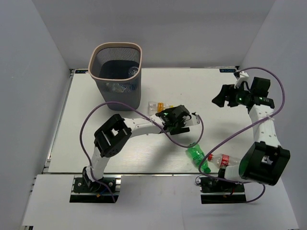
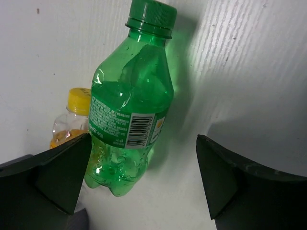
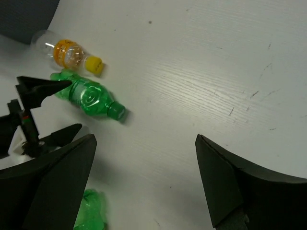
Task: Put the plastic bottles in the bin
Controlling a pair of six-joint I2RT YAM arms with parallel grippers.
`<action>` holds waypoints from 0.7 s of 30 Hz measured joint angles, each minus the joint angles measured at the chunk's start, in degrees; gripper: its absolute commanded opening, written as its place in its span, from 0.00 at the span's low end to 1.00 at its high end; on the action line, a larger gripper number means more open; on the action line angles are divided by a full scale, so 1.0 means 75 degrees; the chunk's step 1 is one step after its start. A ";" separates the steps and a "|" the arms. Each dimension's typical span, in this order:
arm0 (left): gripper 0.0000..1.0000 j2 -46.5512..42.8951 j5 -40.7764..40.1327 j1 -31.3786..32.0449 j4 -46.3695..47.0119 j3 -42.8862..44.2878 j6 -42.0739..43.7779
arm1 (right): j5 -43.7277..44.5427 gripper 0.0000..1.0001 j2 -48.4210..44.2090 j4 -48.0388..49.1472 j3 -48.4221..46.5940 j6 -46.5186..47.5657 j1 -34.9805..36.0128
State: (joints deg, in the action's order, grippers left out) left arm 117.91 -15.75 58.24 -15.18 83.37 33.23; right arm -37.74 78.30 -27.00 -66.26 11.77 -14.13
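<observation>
Left gripper is hanging over a green bottle lying on the white table — jaws spread wide, nothing grasped. A yellow-capped bottle is lying just beside it. Right gripper is gaping too, empty, at the far right. A second green bottle and a red-labelled clear bottle are lying by the right arm's base — the bin is standing at the table's far left.

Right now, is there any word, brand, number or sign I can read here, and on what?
Nothing is legible.
Green bottle label: small white print and a barcode, too blurred to read.
Yellow-capped bottle: no text shows.
Red-labelled bottle: label too small to read.
Sticker on the table's far edge: too small to read.
</observation>
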 measured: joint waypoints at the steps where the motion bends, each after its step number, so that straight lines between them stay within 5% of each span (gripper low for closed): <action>1: 0.99 0.0073 -0.0073 -0.0017 0.0041 0.0058 0.0105 | -0.0087 0.89 -0.0175 -0.0052 0.0157 0.0061 -0.0079; 8: 0.95 0.0516 -0.0262 -0.0052 0.0268 0.0338 0.0583 | -0.0653 0.89 -0.0810 -0.0160 0.0769 0.0309 -0.0417; 10: 0.84 0.0525 -0.0035 -0.0067 0.0221 0.0361 0.0560 | -0.0772 0.89 -0.0810 -0.0213 0.0901 0.0318 -0.0475; 11: 0.66 0.0530 0.0090 -0.0070 0.0187 0.0364 0.0542 | -0.0813 0.89 -0.0810 -0.0227 0.0935 0.0315 -0.0498; 15: 0.40 0.0530 0.0734 -0.0108 0.0070 0.0411 0.0455 | -0.1005 0.89 -0.0804 -0.0221 0.0950 0.0309 -0.0560; 21: 0.29 0.0306 0.1597 -0.0111 -0.0475 0.0478 0.0187 | -0.1227 0.87 -0.0804 -0.0204 0.0968 0.0291 -0.0609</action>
State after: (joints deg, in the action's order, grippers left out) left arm 120.20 -3.77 57.41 -18.74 86.96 34.63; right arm -46.94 72.27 -28.53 -59.00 13.96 -18.70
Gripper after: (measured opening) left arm 0.628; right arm 0.882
